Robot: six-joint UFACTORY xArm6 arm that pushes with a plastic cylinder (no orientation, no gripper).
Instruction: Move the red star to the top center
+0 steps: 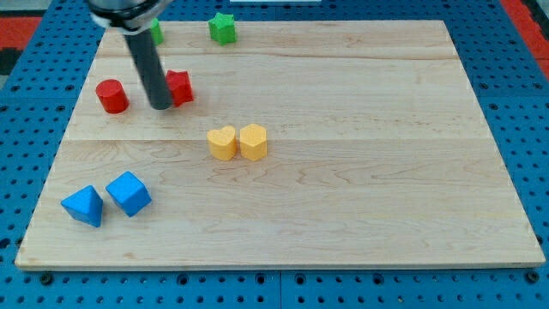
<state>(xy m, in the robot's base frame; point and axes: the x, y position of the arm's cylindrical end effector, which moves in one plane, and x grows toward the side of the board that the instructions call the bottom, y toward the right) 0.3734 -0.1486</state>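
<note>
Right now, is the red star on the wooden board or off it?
On. The red star sits on the board near its top left, just right of my tip.

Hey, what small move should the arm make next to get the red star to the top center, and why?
Probably a short push toward the view's right and slightly up. My tip sits against the left side of the red star, between it and the red cylinder, and the top center lies up and right, beyond the green star.
</note>
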